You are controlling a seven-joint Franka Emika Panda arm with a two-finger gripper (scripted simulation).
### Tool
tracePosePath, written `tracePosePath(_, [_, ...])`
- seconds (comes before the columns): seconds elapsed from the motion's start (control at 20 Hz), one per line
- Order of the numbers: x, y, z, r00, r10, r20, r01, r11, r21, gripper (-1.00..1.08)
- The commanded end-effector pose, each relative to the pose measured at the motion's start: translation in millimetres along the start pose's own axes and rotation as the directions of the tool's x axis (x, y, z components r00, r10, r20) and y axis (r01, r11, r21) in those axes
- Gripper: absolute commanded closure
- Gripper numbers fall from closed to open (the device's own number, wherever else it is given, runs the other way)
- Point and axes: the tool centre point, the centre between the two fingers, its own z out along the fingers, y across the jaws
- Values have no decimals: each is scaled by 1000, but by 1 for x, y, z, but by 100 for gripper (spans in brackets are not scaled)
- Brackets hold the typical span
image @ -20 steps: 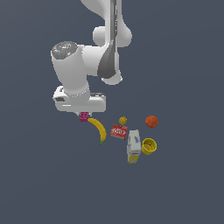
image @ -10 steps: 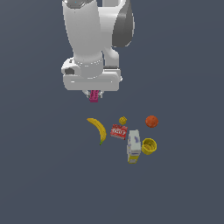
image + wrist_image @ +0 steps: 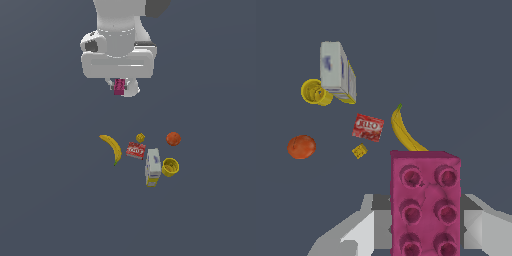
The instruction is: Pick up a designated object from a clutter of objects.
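Block: magenta block (image 3: pixel 119 86) (image 3: pixel 425 202), round holes on its face, held off the floor at 12 o'clock from the clutter.
Gripper: gripper (image 3: pixel 120 88) (image 3: pixel 423 225) pinching the block from both sides.
Banana: banana (image 3: pixel 112 148) (image 3: pixel 404 131), at 9 o'clock of the red box (image 3: pixel 135 150) (image 3: pixel 368 127).
Cube: yellow cube (image 3: pixel 140 137) (image 3: pixel 359 151), 12 o'clock of box.
Ball: orange ball (image 3: pixel 173 139) (image 3: pixel 301 147), 2 o'clock of box.
Carton: carton (image 3: pixel 153 166) (image 3: pixel 337 72), 5 o'clock of box; cup (image 3: pixel 170 167) (image 3: pixel 316 92) touching it at 3.

Plain dark grey floor (image 3: pixel 55 200). On it: banana (image 3: pixel 112 148), red box (image 3: pixel 135 150), small yellow cube (image 3: pixel 140 137), orange ball (image 3: pixel 173 139), yellow cup (image 3: pixel 170 167), white-and-yellow carton (image 3: pixel 153 167).
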Motion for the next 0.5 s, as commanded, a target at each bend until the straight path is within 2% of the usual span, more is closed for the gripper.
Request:
tracePosePath(0.0, [-4, -8, -14, 1000, 0, 1, 0, 1000, 0, 108])
tracePosePath(0.45, [-9, -19, -34, 1000, 0, 1, 0, 1000, 1, 108])
